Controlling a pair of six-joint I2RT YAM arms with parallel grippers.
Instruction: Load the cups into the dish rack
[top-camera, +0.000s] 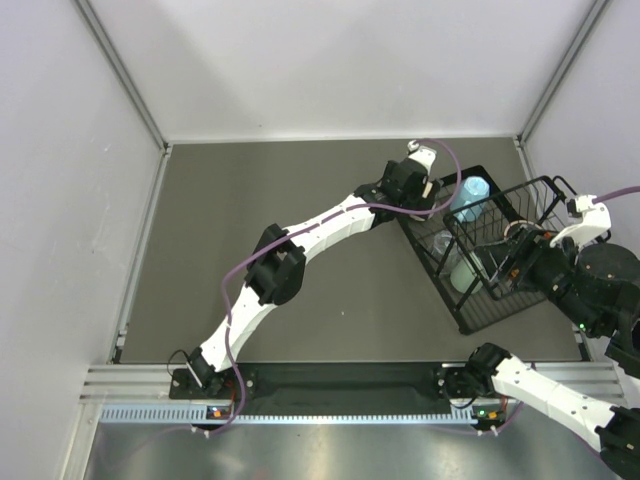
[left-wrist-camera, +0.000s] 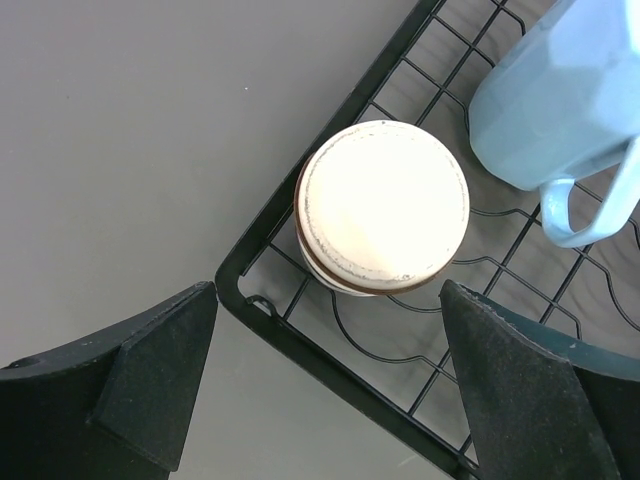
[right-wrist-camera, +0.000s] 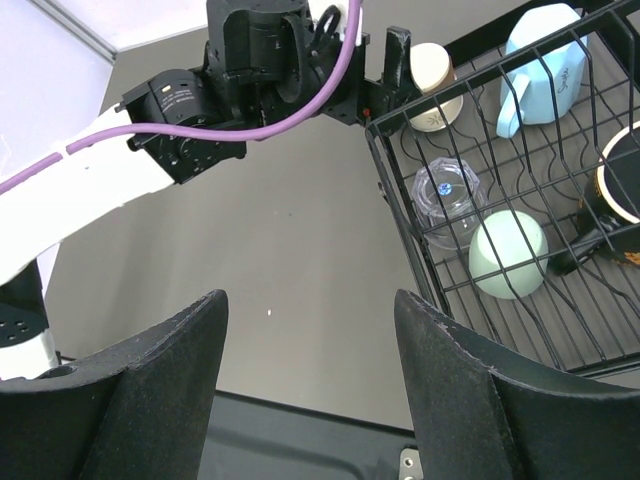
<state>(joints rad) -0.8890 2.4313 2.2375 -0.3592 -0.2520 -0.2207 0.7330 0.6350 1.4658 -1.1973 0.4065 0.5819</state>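
Observation:
The black wire dish rack (top-camera: 430, 272) sits at the right of the table. In its far left corner a cream-bottomed cup (left-wrist-camera: 385, 205) stands upside down, next to the light blue mug (left-wrist-camera: 560, 100). My left gripper (left-wrist-camera: 330, 370) hovers over that corner, open, its fingers apart from the cup. The clear ribbed cup (right-wrist-camera: 447, 195) and the mint green tumbler (right-wrist-camera: 508, 255) also lie in the rack (right-wrist-camera: 400, 210). A dark mug (right-wrist-camera: 622, 185) rests in the raised basket section. My right gripper (right-wrist-camera: 308, 320) is open and holds nothing, above the rack's right side.
The left arm (top-camera: 300, 250) stretches diagonally across the grey table to the rack. White walls enclose the table on three sides. A black mounting strip (top-camera: 340, 380) runs along the near edge between the arm bases.

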